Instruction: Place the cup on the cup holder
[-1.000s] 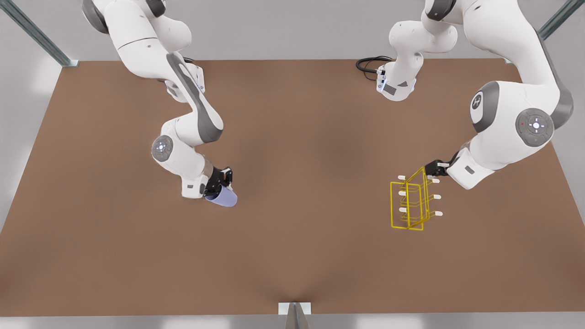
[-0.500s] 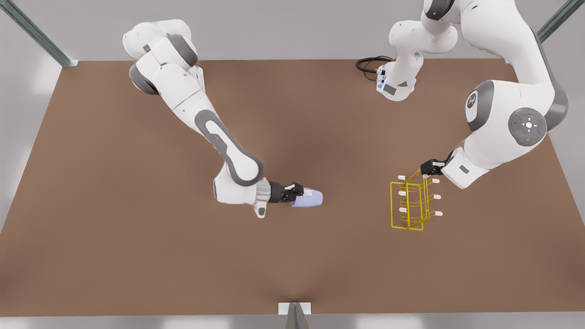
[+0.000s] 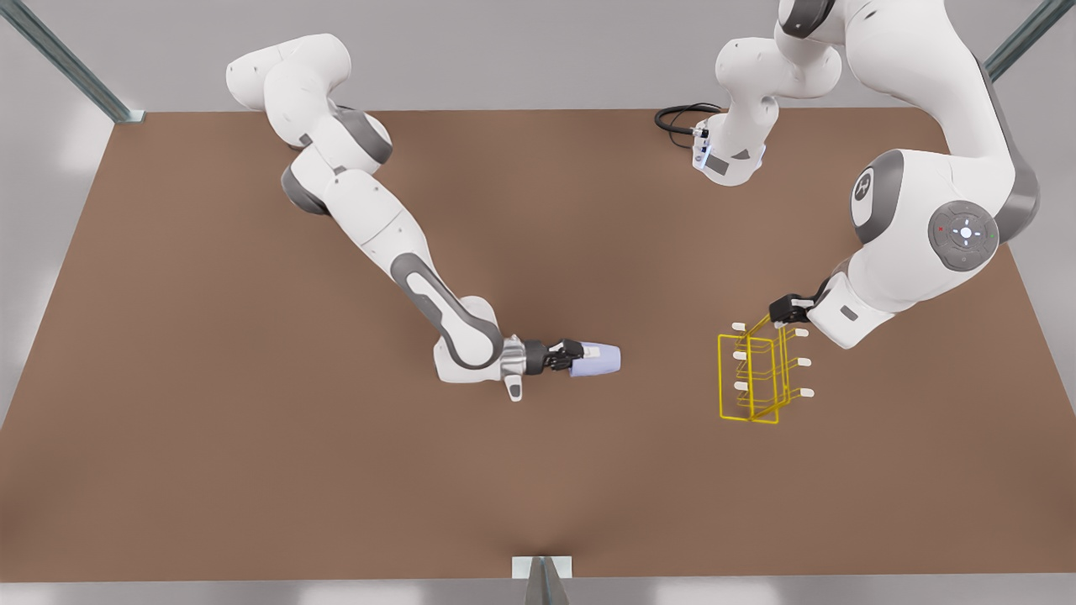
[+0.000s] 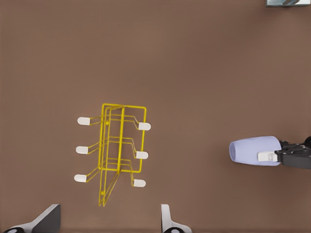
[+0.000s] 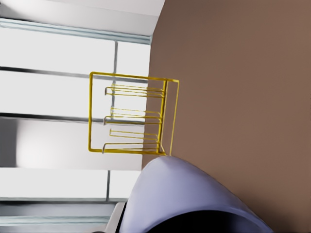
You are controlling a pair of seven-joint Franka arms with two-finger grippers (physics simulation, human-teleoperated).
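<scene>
Holding the cup [image 3: 598,360] sideways, the right fingers [image 3: 574,355] point it at the rack [image 3: 751,378], well apart. Left fingers [image 3: 782,313] stand wide above the rack's top.

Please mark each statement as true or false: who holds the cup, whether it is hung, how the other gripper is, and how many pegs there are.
1. The right gripper grips the cup. True.
2. The cup hangs on a peg. False: it is apart from the cup holder, toward the front view's left.
3. The left gripper is at the holder's top, fingers open. True.
4. The holder has four pegs. False: six white-tipped pegs.
</scene>
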